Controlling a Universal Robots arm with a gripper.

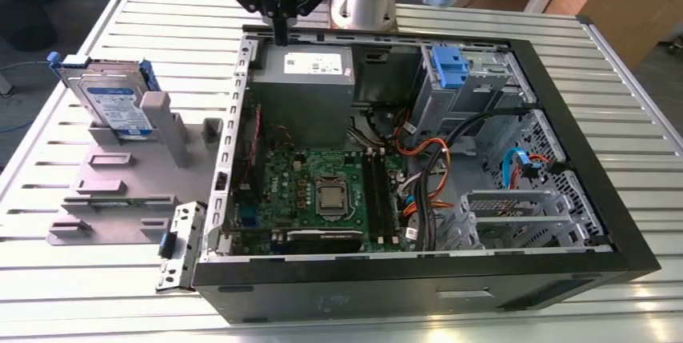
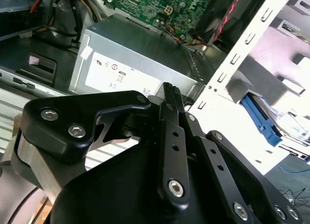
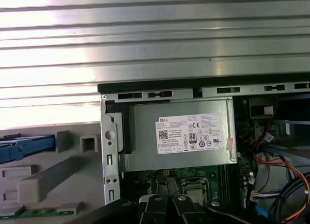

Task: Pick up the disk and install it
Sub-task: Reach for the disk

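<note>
Pincer (image 1: 281,37) clenched, empty, over computer case (image 1: 449,37) rim, well apart from disk (image 1: 110,101) propped upright in stand (image 1: 128,179) near surface (image 1: 160,15) edge, exterior view's left. We fear: low traverse clips rim; off-centre grasp topples disk.

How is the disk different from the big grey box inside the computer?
The disk stands upright on the grey stand, outside; the grey box sits inside the computer case. The disk is smaller than the box. The disk has blue rails; the box has none. Both are silvery with labels.

High exterior view; wrist views near chassis (image 1: 405,291)
</note>
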